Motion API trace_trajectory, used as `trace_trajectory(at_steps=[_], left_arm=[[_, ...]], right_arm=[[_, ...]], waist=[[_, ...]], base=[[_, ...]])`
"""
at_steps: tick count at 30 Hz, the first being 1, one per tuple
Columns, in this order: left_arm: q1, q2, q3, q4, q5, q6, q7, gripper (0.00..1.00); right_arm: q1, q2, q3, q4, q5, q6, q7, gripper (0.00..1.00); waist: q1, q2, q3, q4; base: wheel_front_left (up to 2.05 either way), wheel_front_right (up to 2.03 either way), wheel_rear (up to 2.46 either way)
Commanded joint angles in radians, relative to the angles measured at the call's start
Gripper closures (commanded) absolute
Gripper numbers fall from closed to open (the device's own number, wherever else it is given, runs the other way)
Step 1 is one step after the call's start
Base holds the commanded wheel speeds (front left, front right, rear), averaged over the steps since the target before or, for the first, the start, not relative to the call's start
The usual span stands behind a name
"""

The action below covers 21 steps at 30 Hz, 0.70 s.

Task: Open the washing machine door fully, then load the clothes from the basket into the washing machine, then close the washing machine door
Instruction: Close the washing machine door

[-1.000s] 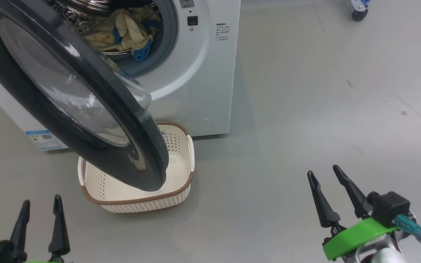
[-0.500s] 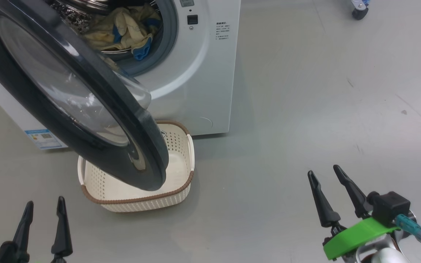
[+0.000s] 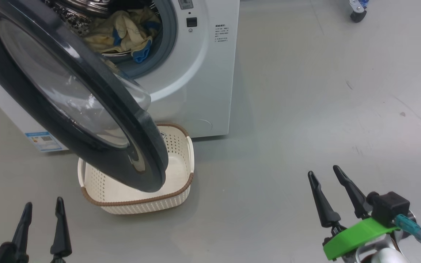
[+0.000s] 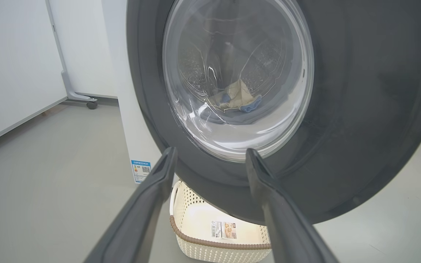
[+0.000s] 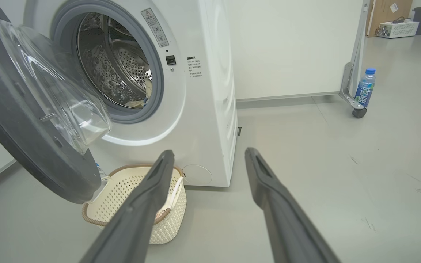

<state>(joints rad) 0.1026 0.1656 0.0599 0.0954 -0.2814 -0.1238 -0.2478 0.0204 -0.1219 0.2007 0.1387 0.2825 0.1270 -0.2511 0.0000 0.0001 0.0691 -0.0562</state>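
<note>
The washing machine (image 3: 203, 73) stands with its door (image 3: 143, 138) swung out, hanging over the basket (image 3: 141, 202). The clothes (image 3: 122, 31) lie in the drum, pale yellow with blue cuffs, and show through the door glass (image 4: 238, 98) in the left wrist view. The basket's (image 4: 210, 244) visible floor holds just a sticker. My left gripper (image 3: 44, 202) is open and empty, low in front of the door (image 4: 360, 109) and short of it. Off to the right over bare floor, my right gripper (image 3: 323, 170) is open and empty, facing the machine (image 5: 210, 109) and the basket (image 5: 122, 186).
A water bottle (image 5: 364, 87) stands by a castor (image 5: 358, 112) of a white panel behind and right of the machine. Another wheeled white panel (image 4: 13, 73) stands to the machine's left. Grey floor lies open between my grippers.
My left gripper has stayed in its place near the bottom edge of the head view. The picture has shifted slightly with the camera. Door, basket and right gripper have kept their places.
</note>
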Motion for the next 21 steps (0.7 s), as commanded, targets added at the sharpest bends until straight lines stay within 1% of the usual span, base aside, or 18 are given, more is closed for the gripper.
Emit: trace_trajectory(at_steps=[1,2,3,4,13,16,21], left_arm=[[-0.031,0.008,0.042,-0.027,0.010,-0.004,-0.014,0.00],[-0.031,0.007,0.043,-0.026,0.010,-0.004,-0.014,0.00],[-0.030,0.005,0.046,-0.027,0.010,-0.004,-0.014,0.00],[-0.030,0.004,0.048,-0.027,0.010,-0.005,-0.014,0.00],[-0.021,-0.001,0.056,-0.033,0.013,-0.006,-0.014,0.00],[-0.020,-0.002,0.057,-0.034,0.012,-0.006,-0.014,0.00],[-0.022,-0.007,0.058,-0.032,0.007,-0.007,-0.014,0.00]], right_arm=[[-0.030,-0.004,0.014,-0.027,-0.004,0.004,-0.011,0.07],[-0.030,-0.004,0.013,-0.027,-0.005,0.004,-0.011,0.41],[-0.029,-0.003,0.011,-0.029,-0.007,0.004,-0.011,0.95],[-0.029,-0.002,0.010,-0.030,-0.008,0.004,-0.011,1.00],[-0.027,-0.004,0.007,-0.032,-0.011,0.004,-0.011,1.00],[-0.040,-0.002,-0.003,-0.070,-0.016,0.004,-0.011,1.00],[-0.081,-0.013,-0.006,-0.184,-0.032,0.004,-0.011,1.00]], waist=[[0.0000,-0.0001,-0.002,0.000],[0.0000,-0.0001,-0.003,0.000],[0.0000,-0.0001,-0.004,0.000],[0.0000,-0.0001,-0.004,0.000],[0.0000,-0.0001,-0.008,-0.001],[0.0000,-0.0001,-0.007,-0.002],[0.0000,-0.0001,-0.008,0.001]], base=[[0.00,0.00,0.00],[0.00,0.00,0.00],[0.00,0.00,0.00],[0.00,0.00,0.00],[0.00,0.00,0.00],[0.00,0.00,0.00],[0.00,0.00,0.00]])
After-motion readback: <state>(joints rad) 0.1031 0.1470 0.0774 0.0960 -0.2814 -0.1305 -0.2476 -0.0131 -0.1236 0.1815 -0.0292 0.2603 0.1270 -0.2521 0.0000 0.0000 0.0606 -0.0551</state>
